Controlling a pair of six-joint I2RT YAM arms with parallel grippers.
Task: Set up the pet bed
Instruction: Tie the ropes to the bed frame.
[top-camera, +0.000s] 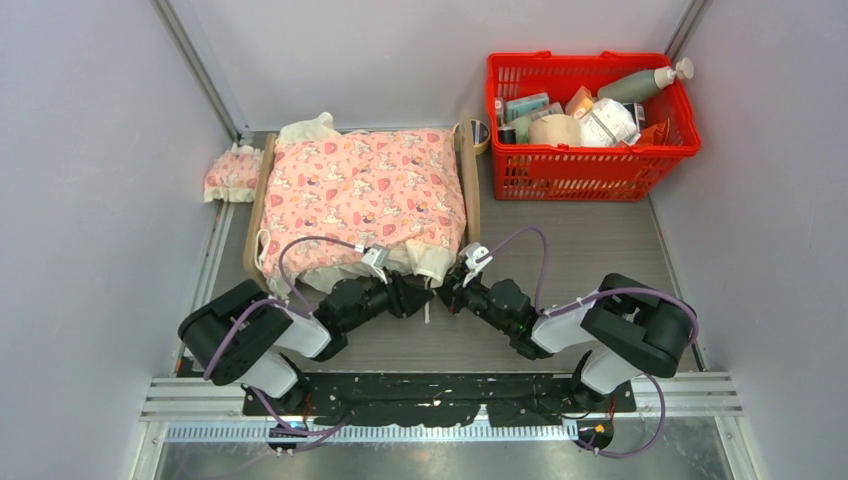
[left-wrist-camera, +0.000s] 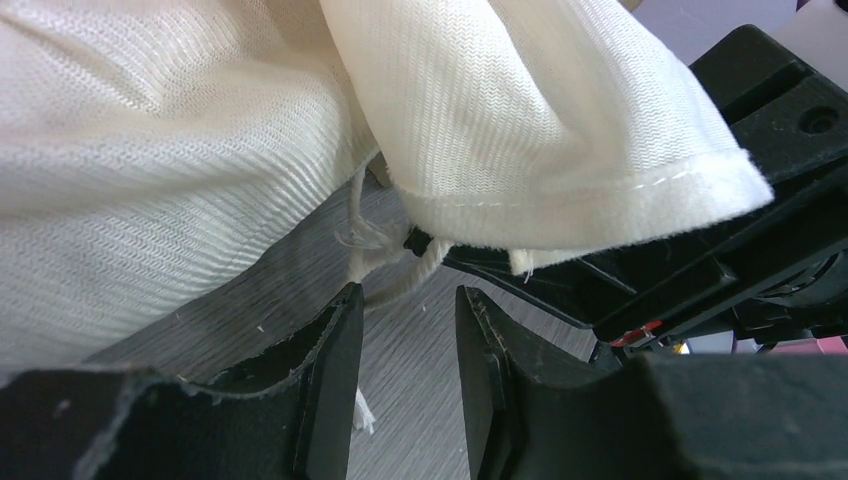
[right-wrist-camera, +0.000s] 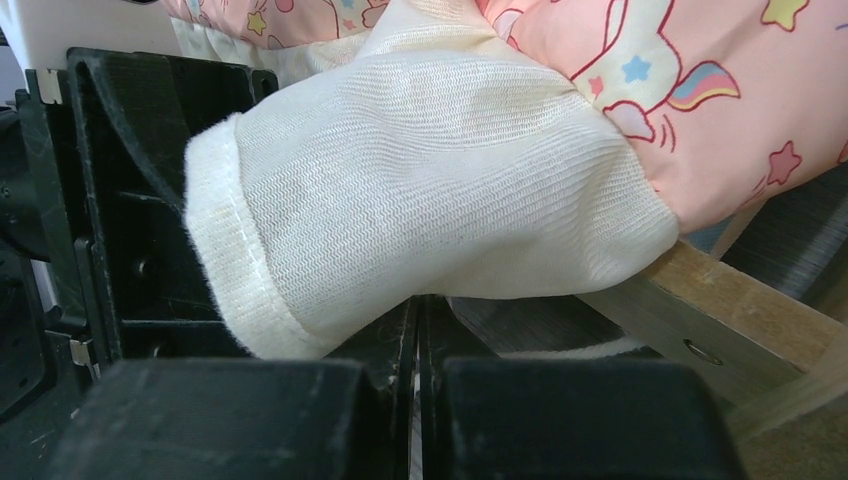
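**Pet bed** (top-camera: 469, 190)
- Place: left of centre on the desk (top-camera: 580, 250), closer to the far edge than the near one.
- Lie: the long axis runs from left to right, and one long side faces the two arms. I cannot tell from here which end has the headboard.
- Look: a pale wooden rail shows along each short end. Everything between the rails is under a puffy pink blanket (top-camera: 365, 190) printed with unicorns, stars and hearts. The mattress is hidden.
- Near side: a cream ribbed frill (right-wrist-camera: 420, 190) hangs from the blanket's edge and droops past the wooden end rail.

**Left hand** (left-wrist-camera: 405, 370)
- Place: low over the desk at the bed's near side.
- State: the fingers stand a narrow gap apart with nothing between them.
- Nearby: the frill hangs just above and beyond the tips, and a loose thread (left-wrist-camera: 365, 245) dangles in front of them.

**Right hand** (right-wrist-camera: 418, 370)
- Place: just beside the left hand, almost tip to tip with it.
- State: the fingers are pressed together.
- Nearby: a fold of the frill lies over the tips. I cannot tell whether any cloth is pinched.

**Pillow** (top-camera: 232, 173): small, pink and frilled, on the desk just beside the bed's far left corner.

**Basket** (top-camera: 590, 165): red, in the far right corner, packed with bottles and packets, apart from the bed.
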